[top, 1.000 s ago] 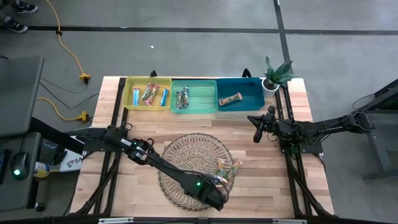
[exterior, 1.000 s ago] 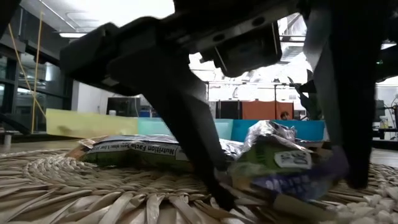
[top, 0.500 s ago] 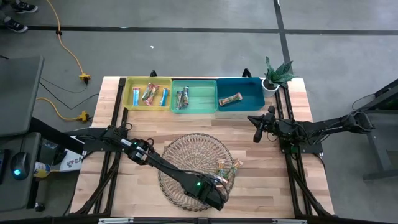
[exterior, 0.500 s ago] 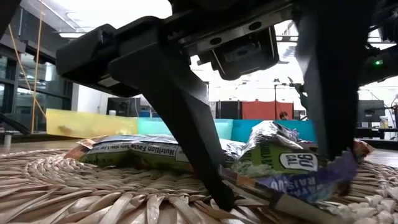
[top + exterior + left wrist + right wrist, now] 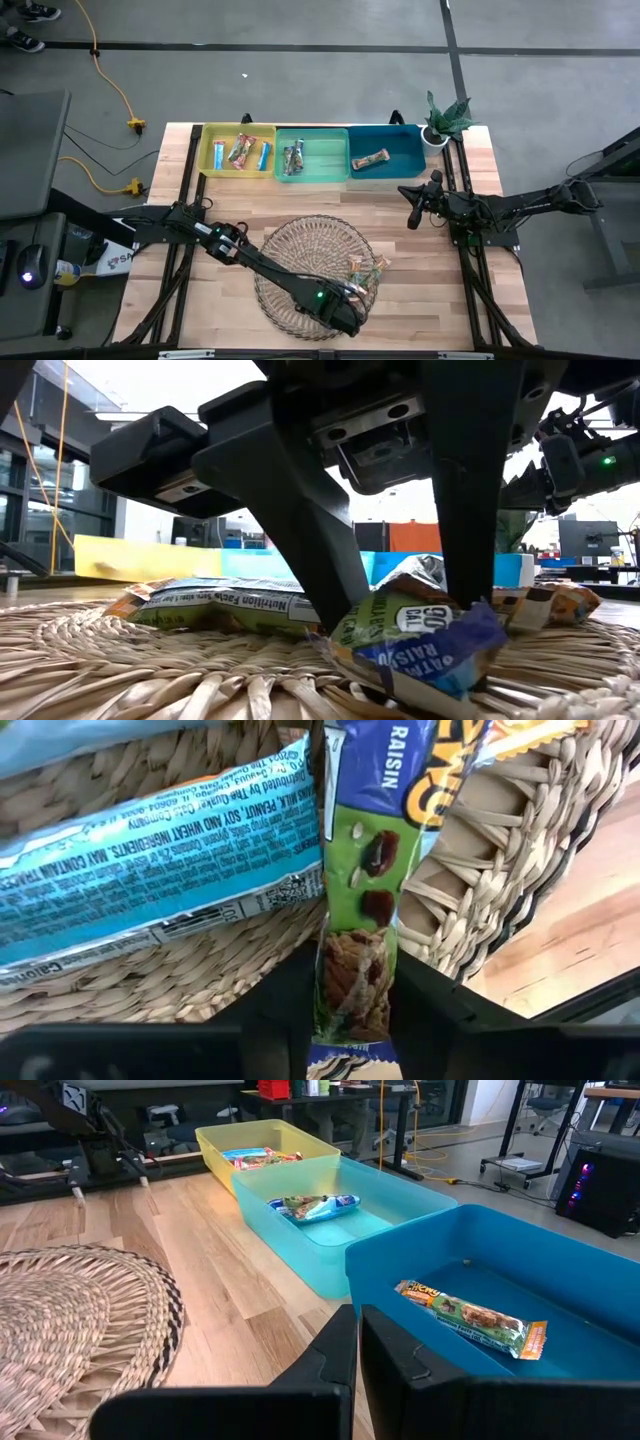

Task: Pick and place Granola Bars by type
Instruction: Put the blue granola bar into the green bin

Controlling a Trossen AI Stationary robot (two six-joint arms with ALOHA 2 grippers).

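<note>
Sorting partly done: six bars [image 5: 250,151] binned; left pincer [image 5: 400,610] clamped on green raisin bar [image 5: 352,970]; three more on wicker plate [image 5: 290,250].

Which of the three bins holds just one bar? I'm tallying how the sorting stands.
The teal bin, at the row's end beside the potted plant: one orange-ended bar lies in it, while the yellow bin and green bin hold several.

A pale wooden plank desk [image 5: 300,205] stands on a grey concrete floor [image 5: 300,85] crossed by dark seams. A yellow power cable [image 5: 112,88] snakes over the floor toward the desk's left side. A small green potted plant [image 5: 445,118] sits at the desk's far right corner. Across the room, black office desks [image 5: 560,1120] and bright ceiling lights [image 5: 130,415] show.
</note>
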